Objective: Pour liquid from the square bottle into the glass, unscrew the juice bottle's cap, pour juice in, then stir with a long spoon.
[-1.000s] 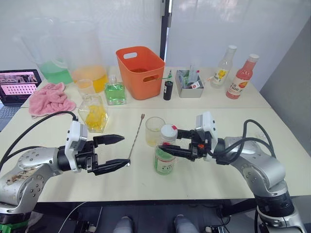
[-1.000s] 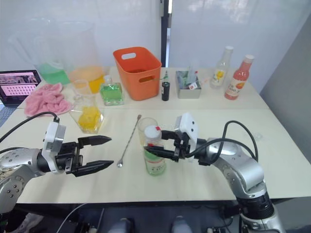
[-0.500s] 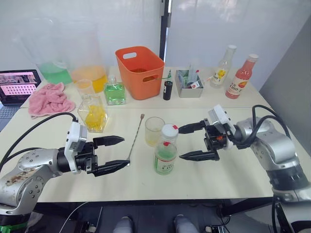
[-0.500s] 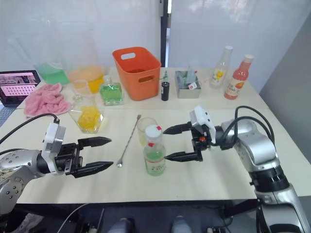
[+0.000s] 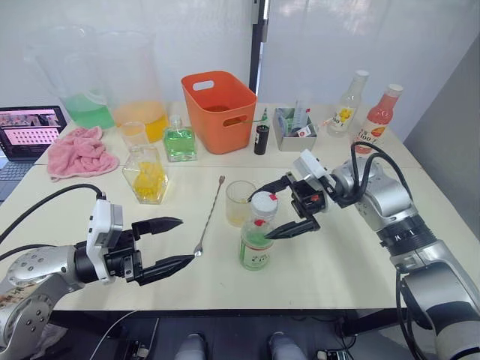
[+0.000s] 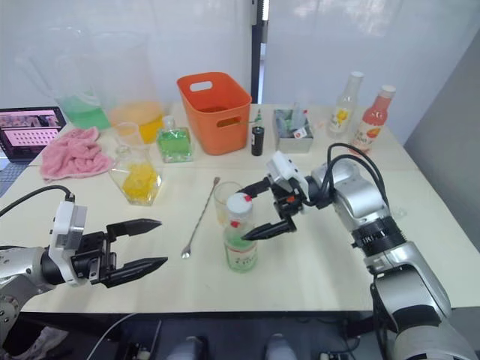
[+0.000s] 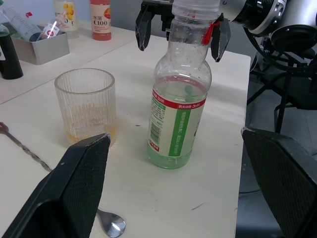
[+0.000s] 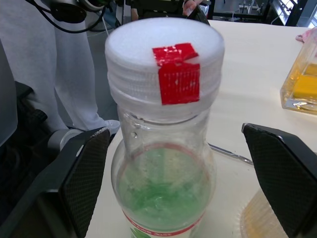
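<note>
cream table [image 5: 360,277] | white wall [image 5: 187,37] | grey panel [image 5: 450,105] right

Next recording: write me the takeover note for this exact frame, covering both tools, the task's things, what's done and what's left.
Left tool: open, holding nothing, low over the table near the long spoon's bowl.
Right tool: open, fingers either side of the cap, not gripping.
Juice bottle: upright, capped, beside the glass.
Glass holds a little yellowish liquid.
Long spoon lies flat on the table, left of the glass.
Left: unscrew cap, pour juice, stir.
</note>
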`<state>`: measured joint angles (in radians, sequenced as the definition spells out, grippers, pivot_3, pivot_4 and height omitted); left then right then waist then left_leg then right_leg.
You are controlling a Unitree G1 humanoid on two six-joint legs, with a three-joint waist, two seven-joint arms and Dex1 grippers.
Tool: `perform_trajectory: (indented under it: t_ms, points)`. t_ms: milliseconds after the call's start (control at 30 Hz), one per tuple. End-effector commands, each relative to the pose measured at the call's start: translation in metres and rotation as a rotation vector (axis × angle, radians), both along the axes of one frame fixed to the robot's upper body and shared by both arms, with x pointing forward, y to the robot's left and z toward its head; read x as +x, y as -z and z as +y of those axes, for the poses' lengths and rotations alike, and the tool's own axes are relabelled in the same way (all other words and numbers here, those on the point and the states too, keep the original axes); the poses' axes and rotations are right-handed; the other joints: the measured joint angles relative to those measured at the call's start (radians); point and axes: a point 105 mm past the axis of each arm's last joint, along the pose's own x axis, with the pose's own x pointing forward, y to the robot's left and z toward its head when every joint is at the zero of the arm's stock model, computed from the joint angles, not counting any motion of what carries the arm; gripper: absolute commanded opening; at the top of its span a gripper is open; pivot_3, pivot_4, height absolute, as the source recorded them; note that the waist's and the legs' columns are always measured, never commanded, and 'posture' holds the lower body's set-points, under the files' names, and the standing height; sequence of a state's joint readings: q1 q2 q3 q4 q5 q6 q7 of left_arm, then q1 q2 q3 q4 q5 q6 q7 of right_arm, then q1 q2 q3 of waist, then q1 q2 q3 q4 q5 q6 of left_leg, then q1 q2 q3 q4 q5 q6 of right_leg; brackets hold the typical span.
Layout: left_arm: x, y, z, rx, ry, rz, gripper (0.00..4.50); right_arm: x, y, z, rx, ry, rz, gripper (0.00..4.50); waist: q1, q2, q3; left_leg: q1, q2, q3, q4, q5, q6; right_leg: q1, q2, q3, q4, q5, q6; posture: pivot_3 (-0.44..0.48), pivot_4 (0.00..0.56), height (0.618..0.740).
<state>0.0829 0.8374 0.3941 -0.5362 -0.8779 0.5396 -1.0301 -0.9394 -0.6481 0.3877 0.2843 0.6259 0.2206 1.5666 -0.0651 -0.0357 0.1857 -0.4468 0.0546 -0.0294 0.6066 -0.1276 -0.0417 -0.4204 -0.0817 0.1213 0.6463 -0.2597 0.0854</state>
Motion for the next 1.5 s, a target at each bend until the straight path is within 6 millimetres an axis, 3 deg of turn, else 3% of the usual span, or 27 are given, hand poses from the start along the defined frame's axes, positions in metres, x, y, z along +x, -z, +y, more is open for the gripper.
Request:
perform_trajectory:
  t_ms: [33, 267, 300, 667, 833, 1000, 1233, 1500]
  points:
    - [-0.005, -0.01, -0.001, 0.0, 0.006, -0.037, 4.5, -0.012, -0.017, 0.003, 0.031, -0.097, -0.003, 3.98, -0.002, 0.0, 0.0, 0.0, 0.001, 0.0, 0.0, 0.0, 0.0, 0.0, 0.001, 0.0, 0.0, 0.0, 0.0, 0.0, 0.15, 0.725]
    - [-0.002, -0.014, -0.004, -0.016, 0.011, -0.059, 4.5, -0.017, -0.016, 0.003, 0.043, -0.101, 0.021, 1.67, -0.001, 0.0, 0.0, 0.0, 0.007, 0.0, 0.0, 0.0, 0.0, -0.001, 0.006, -0.001, 0.0, 0.0, 0.0, 0.0, 0.15, 0.725]
    - [0.0, -0.014, -0.004, -0.02, 0.008, -0.063, 4.5, -0.017, -0.016, 0.001, 0.047, -0.093, 0.021, 1.53, -0.001, 0.0, 0.0, 0.0, 0.007, 0.0, 0.0, 0.0, 0.0, -0.001, 0.007, -0.001, 0.0, -0.001, -0.001, 0.0, 0.15, 0.725]
    - [0.01, -0.011, -0.015, -0.043, 0.066, -0.07, 4.5, -0.024, -0.033, -0.01, 0.174, 0.121, -0.026, 1.51, 0.008, 0.0, 0.0, 0.0, 0.008, 0.001, 0.0, 0.0, 0.0, -0.002, 0.008, 0.0, 0.0, 0.0, 0.0, 0.0, 0.15, 0.725]
    - [0.011, -0.007, -0.022, -0.037, 0.131, -0.063, 4.5, -0.044, -0.038, -0.011, 0.239, 0.303, -0.01, 1.51, 0.022, 0.0, 0.0, 0.0, 0.009, 0.001, 0.0, 0.0, 0.0, -0.002, 0.008, -0.001, 0.0, 0.0, 0.0, 0.0, 0.15, 0.725]
    - [0.016, -0.005, -0.029, -0.052, 0.185, -0.051, 4.5, -0.055, -0.033, -0.007, 0.249, 0.499, -0.015, 1.51, 0.023, 0.0, 0.0, 0.0, 0.009, 0.001, 0.001, 0.0, 0.0, -0.002, 0.008, 0.0, 0.0, -0.003, -0.005, 0.0, 0.15, 0.725]
    - [0.023, -0.001, -0.039, -0.067, 0.27, -0.021, 4.5, -0.053, -0.022, -0.007, 0.231, 0.759, -0.016, 1.51, 0.022, 0.0, 0.0, 0.0, 0.009, 0.002, 0.002, 0.0, 0.0, -0.002, 0.008, 0.0, 0.0, -0.002, -0.006, 0.0, 0.15, 0.725]
    - [0.028, 0.006, -0.034, -0.055, 0.291, -0.015, 4.5, -0.053, -0.003, -0.006, 0.233, 0.864, 0.085, 1.51, 0.02, -0.001, -0.001, 0.001, 0.01, 0.001, 0.001, 0.0, 0.0, -0.001, 0.009, 0.0, 0.0, -0.003, -0.006, 0.0, 0.15, 0.725]
